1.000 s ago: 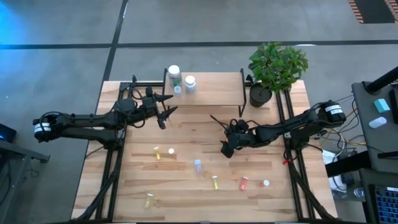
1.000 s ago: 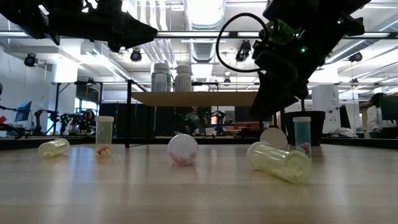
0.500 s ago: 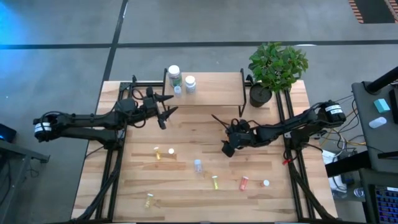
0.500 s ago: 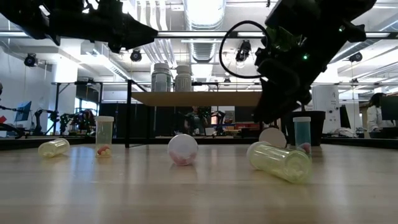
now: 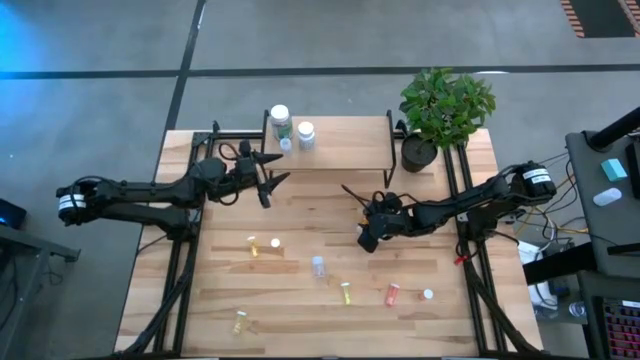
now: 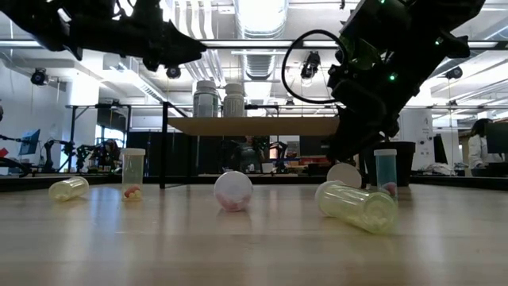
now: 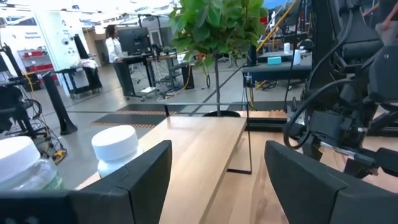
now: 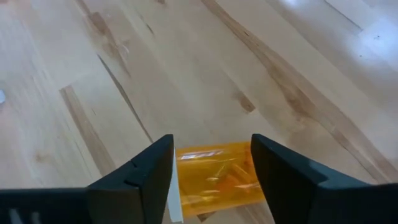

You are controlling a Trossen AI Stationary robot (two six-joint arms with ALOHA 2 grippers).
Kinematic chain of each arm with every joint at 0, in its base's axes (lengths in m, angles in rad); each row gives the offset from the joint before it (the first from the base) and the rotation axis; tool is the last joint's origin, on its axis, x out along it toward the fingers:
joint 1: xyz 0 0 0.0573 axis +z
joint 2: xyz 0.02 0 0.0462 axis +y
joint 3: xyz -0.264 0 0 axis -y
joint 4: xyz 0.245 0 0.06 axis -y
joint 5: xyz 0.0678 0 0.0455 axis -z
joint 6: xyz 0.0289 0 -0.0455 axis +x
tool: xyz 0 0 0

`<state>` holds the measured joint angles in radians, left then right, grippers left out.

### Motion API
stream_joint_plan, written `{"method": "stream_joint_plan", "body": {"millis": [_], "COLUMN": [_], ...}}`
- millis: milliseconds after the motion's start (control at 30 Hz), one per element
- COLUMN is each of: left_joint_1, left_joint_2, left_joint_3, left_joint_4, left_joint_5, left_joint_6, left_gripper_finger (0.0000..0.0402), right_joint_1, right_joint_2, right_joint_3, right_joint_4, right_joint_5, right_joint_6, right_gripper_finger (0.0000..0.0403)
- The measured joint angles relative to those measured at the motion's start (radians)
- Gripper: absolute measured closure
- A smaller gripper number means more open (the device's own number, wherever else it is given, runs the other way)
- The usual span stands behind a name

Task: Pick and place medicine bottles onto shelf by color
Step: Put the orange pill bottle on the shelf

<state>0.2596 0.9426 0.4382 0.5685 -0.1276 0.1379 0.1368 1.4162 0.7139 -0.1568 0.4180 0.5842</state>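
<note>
The right claw (image 5: 368,236) held an orange medicine bottle (image 8: 214,178) crosswise between its two fingers (image 8: 138,181), still resting on the wooden surface (image 5: 300,215) near its middle, as the right wrist view showed bare boards around the bottle. The left claw (image 5: 270,181) hung wide open and empty just beside the left front corner of the shelf (image 5: 345,145), its fingers spread either side of the shelf board in the left wrist view.

Three white-capped bottles (image 5: 280,118) stood grouped at the shelf's left end, the rest of the board bare. Loose bottles lay scattered over the surface nearer the camera: a yellow one (image 5: 254,245), a clear one (image 5: 318,266), another yellow (image 5: 346,293), an orange one (image 5: 392,294), a white cap or vial (image 5: 428,294), and a further yellow one (image 5: 240,322) near the front edge. A potted plant (image 5: 443,105) stood beside the shelf's right end.

The orange bottle appeared gripped across its round body, so it might roll or slip between the fingers on the way up. Carried too low, it could strike the shelf's edge or black legs; set down carelessly, it might topple and roll off the board, or end up among the white-capped group instead of apart by colour.
</note>
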Motion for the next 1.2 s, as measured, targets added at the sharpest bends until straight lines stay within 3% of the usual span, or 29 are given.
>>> {"method": "stream_joint_plan", "body": {"millis": [333,700,867,1067,1200], "left_joint_1": [0.000,0.000,0.000,0.000,0.001], "left_joint_2": [-0.009,-0.010,-0.010,-0.010,-0.010], "left_joint_3": [0.007,0.007,0.007,0.007,0.010], "left_joint_4": [0.000,0.028,0.035,0.053,0.052], "left_joint_5": [0.000,0.000,0.000,0.000,0.000], "left_joint_6": [0.000,-0.002,-0.002,-0.002,-0.003], "left_gripper_finger": [0.0162,0.0162,0.0162,0.0162,0.0162], "right_joint_1": [0.000,0.000,0.000,-0.044,-0.079], "right_joint_2": [-0.057,-0.115,-0.119,-0.118,-0.116], "right_joint_3": [0.000,0.000,0.000,0.056,0.102], "right_joint_4": [0.006,0.019,0.021,-0.081,-0.157], "right_joint_5": [0.000,0.029,0.023,-0.135,-0.213], "right_joint_6": [-0.126,-0.686,-0.573,-0.561,-0.641], "right_gripper_finger": [0.0191,0.0182,0.0188,0.0200,0.0202]}}
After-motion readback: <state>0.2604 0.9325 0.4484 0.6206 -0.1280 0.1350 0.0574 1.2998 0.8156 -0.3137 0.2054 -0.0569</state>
